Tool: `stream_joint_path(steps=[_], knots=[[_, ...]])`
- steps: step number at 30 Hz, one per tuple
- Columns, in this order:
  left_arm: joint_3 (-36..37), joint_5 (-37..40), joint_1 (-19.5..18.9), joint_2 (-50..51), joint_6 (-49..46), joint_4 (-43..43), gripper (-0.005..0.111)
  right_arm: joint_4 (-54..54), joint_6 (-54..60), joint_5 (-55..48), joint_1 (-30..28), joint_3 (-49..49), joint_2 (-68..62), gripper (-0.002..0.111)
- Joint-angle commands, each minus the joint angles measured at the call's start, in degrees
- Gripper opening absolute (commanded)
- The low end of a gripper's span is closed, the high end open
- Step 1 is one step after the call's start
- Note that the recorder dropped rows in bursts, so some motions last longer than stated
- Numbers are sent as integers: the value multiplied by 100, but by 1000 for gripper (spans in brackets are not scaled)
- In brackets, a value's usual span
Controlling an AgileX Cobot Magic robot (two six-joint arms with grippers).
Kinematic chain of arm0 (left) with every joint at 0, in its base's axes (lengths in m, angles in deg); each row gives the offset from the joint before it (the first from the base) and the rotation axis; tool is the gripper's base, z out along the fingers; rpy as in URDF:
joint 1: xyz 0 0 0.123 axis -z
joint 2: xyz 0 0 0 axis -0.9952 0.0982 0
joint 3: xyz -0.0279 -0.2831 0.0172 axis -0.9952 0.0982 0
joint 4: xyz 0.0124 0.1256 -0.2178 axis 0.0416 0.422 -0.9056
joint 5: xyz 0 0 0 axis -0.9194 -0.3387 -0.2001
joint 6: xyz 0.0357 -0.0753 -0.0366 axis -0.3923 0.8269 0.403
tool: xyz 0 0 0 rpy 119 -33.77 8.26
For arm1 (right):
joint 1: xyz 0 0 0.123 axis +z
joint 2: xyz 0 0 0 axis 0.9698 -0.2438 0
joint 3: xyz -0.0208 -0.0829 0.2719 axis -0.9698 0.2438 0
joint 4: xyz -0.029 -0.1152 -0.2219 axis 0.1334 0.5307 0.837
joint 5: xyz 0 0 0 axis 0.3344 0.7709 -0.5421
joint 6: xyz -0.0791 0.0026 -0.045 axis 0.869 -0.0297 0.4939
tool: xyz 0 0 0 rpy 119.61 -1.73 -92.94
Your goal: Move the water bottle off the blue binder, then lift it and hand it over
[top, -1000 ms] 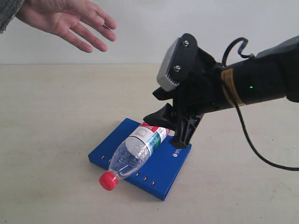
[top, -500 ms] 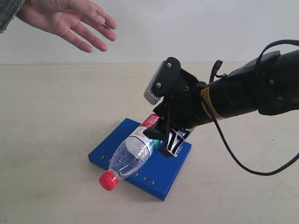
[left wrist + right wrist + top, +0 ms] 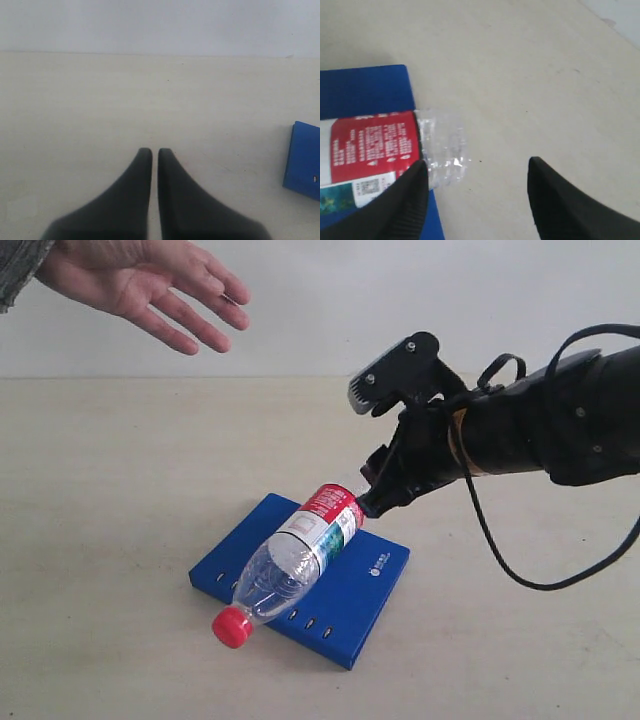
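Currently finding the bottle [image 3: 290, 565] lying flat on the binder [image 3: 355, 605], near the middle of the desk [image 3: 100, 540], not yet moved off it. Reading its long axis in the exterior view as running from 7 o'clock to 1 o'clock, with the red cap [image 3: 232, 626] pointing to 7 and hanging just past the binder's slotted edge, and the clear base pointing to 1.

Placing the right jaws right at that base end, at about 1 o'clock from the bottle, reaching in on the right arm [image 3: 540, 430] from 3 o'clock. Seeing them partly open and holding nothing. Noting, in the right wrist view, the base [image 3: 442, 145] sitting just beside one finger [image 3: 400, 205] and poking a little way into the gap, well apart from the other finger [image 3: 560, 205]. Not managing to tell touching from just short of touching there.

Finding the left jaws pressed shut on nothing, over bare desk, with only a corner of the binder [image 3: 302, 160] showing in the left wrist view. Judging the right arm to be by far the nearer one.

Spotting an open hand [image 3: 140, 285] at 11 o'clock, well apart from the bottle.

Judging the coming move to be backing the right jaws away from the base. Expecting any off-centre nudge to be rolling or swinging the round bottle about its cap end, rather than sliding it straight off.
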Motion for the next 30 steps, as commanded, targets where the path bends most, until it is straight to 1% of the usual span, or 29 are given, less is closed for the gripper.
stream_joint_path(steps=[1, 3, 6, 7, 10, 12, 16, 19, 22, 23, 24, 27, 29, 30], knots=[[16, -75, 0, 39, -28, 6, 4, -871, -1100, -884, -5, -14, 209, 52], [16, -75, 0, 39, -28, 6, 4, -912, -1880, -1099, -5, 126, 363, 52], [16, -75, 0, 39, -28, 6, 4, -832, -2400, -1096, -27, 564, 615, 52], [16, -75, 0, 39, -28, 6, 4, -872, -2728, -1071, -27, 778, 711, 52], [16, -75, 0, 39, -28, 6, 4, -990, -4218, -1039, -27, 1471, 1031, 52], [16, -75, 0, 39, -28, 6, 4, -1056, -4156, -1024, -27, 1834, 1271, 52], [16, -75, 0, 39, -28, 6, 4, 104, -3298, -796, -27, 2307, 1783, 52], [16, -75, 0, 39, -28, 6, 4, 157, -2507, -362, -27, 2418, 2166, 52], [16, -75, 0, 39, -28, 6, 4, 157, -2147, 110, -27, 2418, 2359, 52], [16, -75, 0, 39, -28, 6, 4, 281, -2207, 169, -27, 2418, 2409, 52], [16, -75, 0, 39, -28, 6, 4, 281, -2444, 136, -27, 2429, 2429, 52], [16, -75, 0, 39, -28, 6, 4, 281, -2827, -749, 290, 2442, 2448, 52], [16, -64, 0, 39, -28, 6, 4, 281, -2536, -1509, 538, 2449, 2448, 52], [16, -64, 0, 39, -28, 6, 4, 281, -2067, -1679, 643, 2449, 2448, 52]])
